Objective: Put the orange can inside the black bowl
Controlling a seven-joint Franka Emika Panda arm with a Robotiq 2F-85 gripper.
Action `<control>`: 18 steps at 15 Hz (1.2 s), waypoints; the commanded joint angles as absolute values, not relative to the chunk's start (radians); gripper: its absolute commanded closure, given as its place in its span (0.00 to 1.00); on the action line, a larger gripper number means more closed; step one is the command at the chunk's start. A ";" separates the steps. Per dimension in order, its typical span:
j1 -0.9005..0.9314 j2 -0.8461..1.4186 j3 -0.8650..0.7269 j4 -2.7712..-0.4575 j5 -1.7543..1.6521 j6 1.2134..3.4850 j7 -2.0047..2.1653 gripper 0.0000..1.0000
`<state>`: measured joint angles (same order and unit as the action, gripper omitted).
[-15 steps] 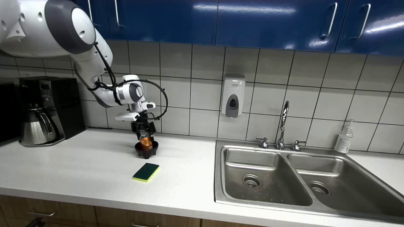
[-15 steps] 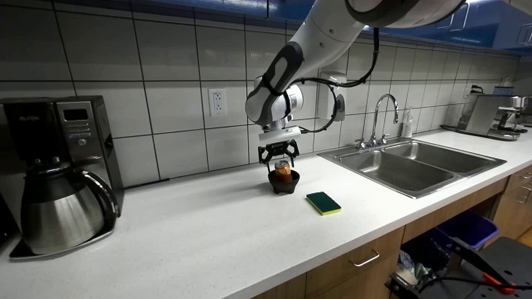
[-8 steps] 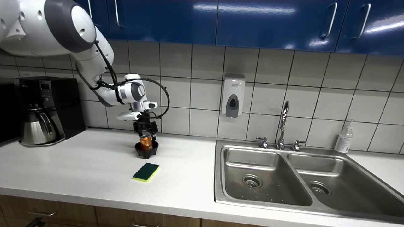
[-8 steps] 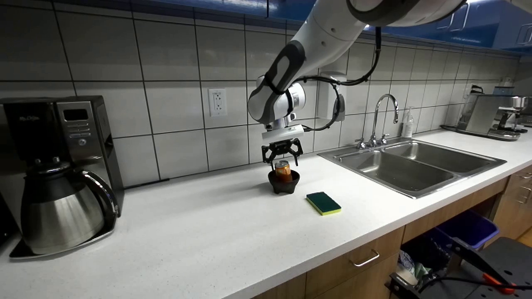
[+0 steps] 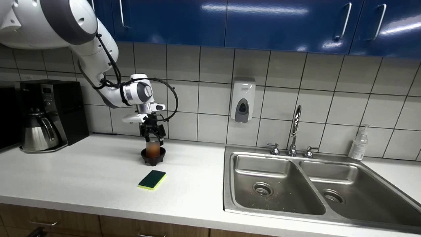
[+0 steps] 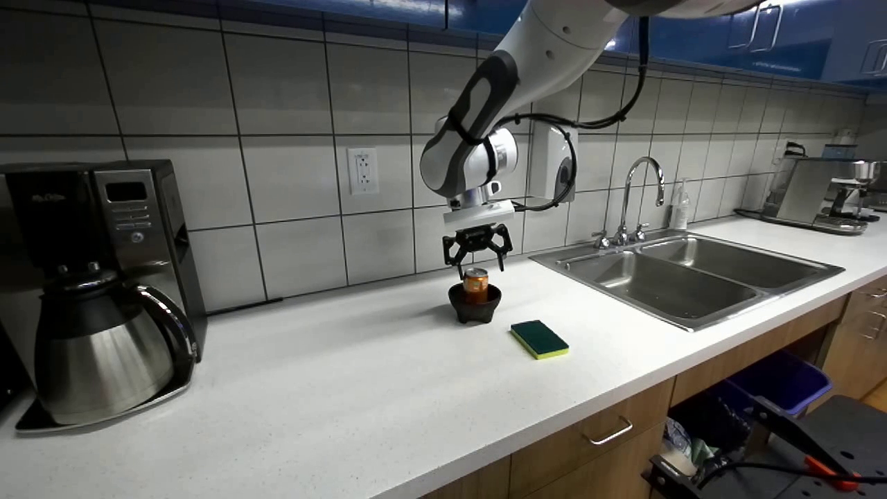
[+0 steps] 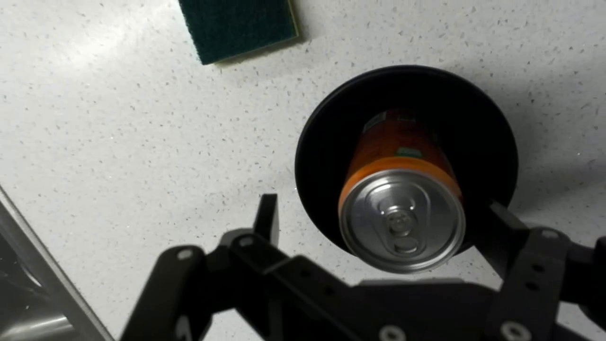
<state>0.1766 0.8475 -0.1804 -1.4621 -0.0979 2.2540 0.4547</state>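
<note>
The orange can (image 6: pixel 476 286) stands inside the black bowl (image 6: pixel 475 312), its silvery top above the rim. The can (image 5: pixel 153 151) and bowl (image 5: pixel 153 161) also show in an exterior view, where the can is blurred. In the wrist view the can (image 7: pixel 402 220) stands within the bowl (image 7: pixel 324 137), and its lower end is in shadow. My gripper (image 6: pixel 481 272) is open above the bowl, its fingertips about level with the can's top. In the wrist view the fingers of the gripper (image 7: pixel 382 201) are spread on either side of the can with gaps.
A green and yellow sponge (image 6: pixel 539 339) lies on the counter (image 6: pixel 346 388) near the bowl. A coffee maker with a steel carafe (image 6: pixel 104 346) stands on the counter, and a double sink (image 5: pixel 276 184) is set into it. The tiled wall (image 5: pixel 182 125) rises behind.
My gripper has risen and shifted slightly right in both exterior views, its fingers staying open. The can stayed in the bowl and now stands more upright. The bowl shifted very slightly.
</note>
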 commanded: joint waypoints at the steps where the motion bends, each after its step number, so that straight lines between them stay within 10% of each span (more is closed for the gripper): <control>1: 0.170 0.733 -0.164 -1.587 -0.104 2.289 0.446 0.00; 18: 0.194 0.232 -0.177 -2.331 -0.186 2.592 0.512 0.00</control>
<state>0.1880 0.3779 -0.1790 -2.1373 -0.1359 2.5156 0.4631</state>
